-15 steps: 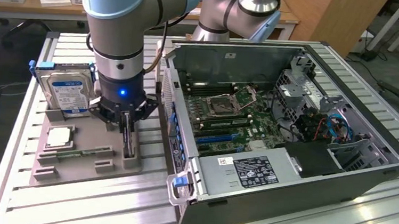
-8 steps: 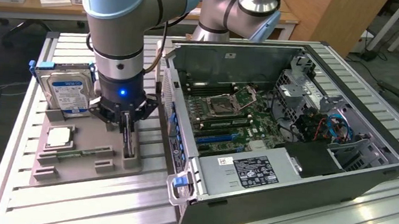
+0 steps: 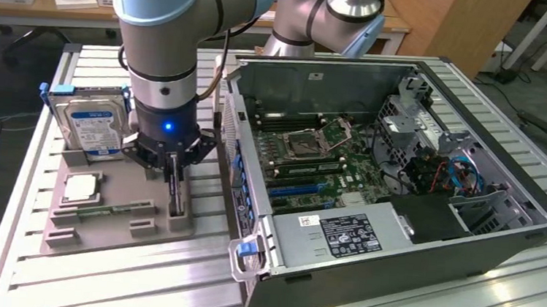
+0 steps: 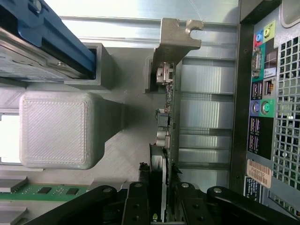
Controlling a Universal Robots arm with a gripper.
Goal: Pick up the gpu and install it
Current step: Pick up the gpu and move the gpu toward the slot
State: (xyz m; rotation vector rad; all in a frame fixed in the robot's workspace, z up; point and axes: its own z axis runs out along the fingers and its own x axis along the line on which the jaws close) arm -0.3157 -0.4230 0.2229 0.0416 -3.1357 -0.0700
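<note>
**A:** Hand status?

**B:** The hand is down over the grey tray on the bench. Its two fingers are pressed against opposite faces of the gpu. It looks to be pinching it, though the pad contact sits in shadow.

**A:** Card position?

**B:** It stands on edge in the tray, with the silver bracket at the end away from the hand.

**A:** Neighbours? Exterior view, hand as dial centre.

**B:**
- 10 o'clock: hard drive, upright in a blue caddy.
- 9 o'clock: processor chip, flat.
- 8 o'clock: RAM stick, on edge.
- 2 to 4 o'clock: open computer case, its near wall just beside the tray.

**A:** Anything in the way?

**B:** In the exterior view, the arm's wrist and the fingers cover most of the card. In the wrist view, the case's rear port panel runs alongside the card, near it but apart. A grey tray block stands on the card's other side.
</note>
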